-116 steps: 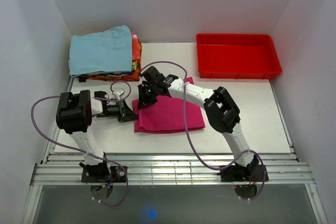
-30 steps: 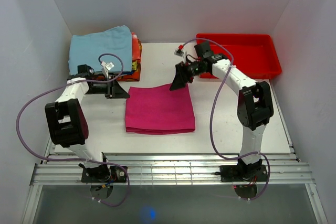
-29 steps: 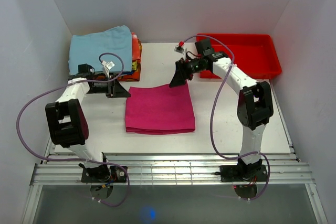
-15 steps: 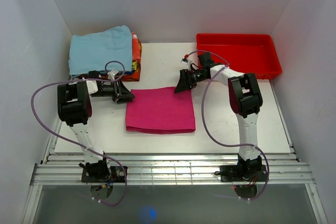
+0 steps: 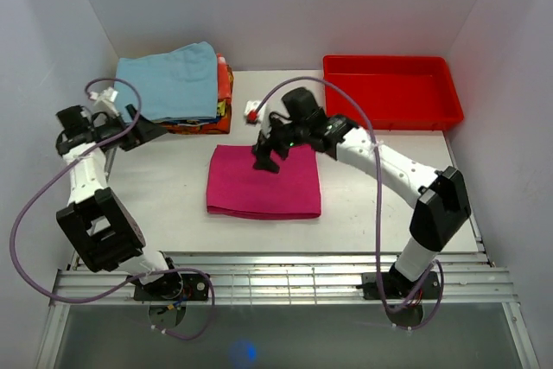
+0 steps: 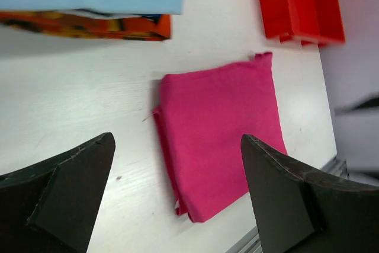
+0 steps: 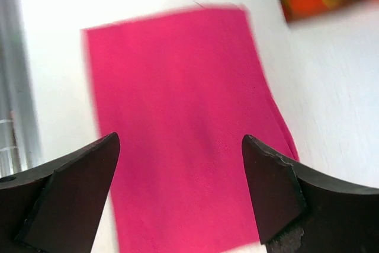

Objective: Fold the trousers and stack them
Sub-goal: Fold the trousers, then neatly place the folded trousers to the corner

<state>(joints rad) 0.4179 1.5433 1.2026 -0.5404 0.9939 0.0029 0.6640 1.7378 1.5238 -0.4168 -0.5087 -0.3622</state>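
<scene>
The magenta trousers (image 5: 263,181) lie folded into a flat rectangle in the middle of the white table (image 5: 164,196). My right gripper (image 5: 266,155) hovers open over their far left part; its wrist view looks at a slant on the trousers (image 7: 183,117), with nothing between the fingers (image 7: 71,194). Off at the table's left edge, by the cloth stack, my left gripper (image 5: 143,130) is open and empty. Its wrist view takes in the trousers (image 6: 219,140) from a distance, between the spread fingers (image 6: 65,194).
A stack of folded clothes stands at the back left, a light blue cloth (image 5: 166,82) on top and orange patterned cloth (image 5: 224,84) beneath. A red plastic tray (image 5: 390,91) sits at the back right. White walls close in three sides.
The left arm has swung back from the trousers' far left corner to the table's left edge, its jaws wider. The right gripper moved from the far right corner to over their far left part.
</scene>
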